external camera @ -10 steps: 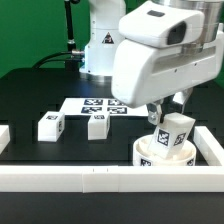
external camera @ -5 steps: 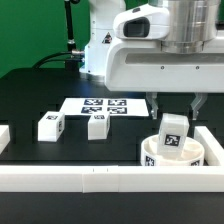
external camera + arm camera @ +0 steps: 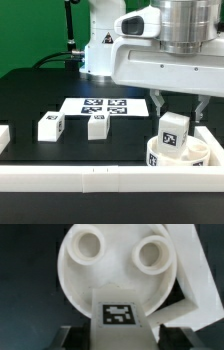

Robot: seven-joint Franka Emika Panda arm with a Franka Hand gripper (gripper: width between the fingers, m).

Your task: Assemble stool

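Note:
The round white stool seat (image 3: 196,157) lies against the right-hand rail, and in the wrist view the seat (image 3: 110,274) shows two round holes. One white tagged leg (image 3: 174,133) stands upright in it. My gripper (image 3: 180,108) hangs straight above, one dark finger on each side of the leg's top. In the wrist view the leg (image 3: 118,308) fills the space between the dark pads (image 3: 76,336) of my gripper (image 3: 120,339), which is shut on it. Two loose legs (image 3: 51,125) (image 3: 98,125) lie on the black table at the exterior view's left.
The marker board (image 3: 98,104) lies flat behind the loose legs. White border rails run along the front (image 3: 90,178), the right side (image 3: 216,145) and the left (image 3: 4,136). The arm's white base (image 3: 100,50) stands at the back.
My wrist has turned back from its twisted pose to square. The leg has turned with it, and leg and seat have slid slightly toward the exterior view's right.

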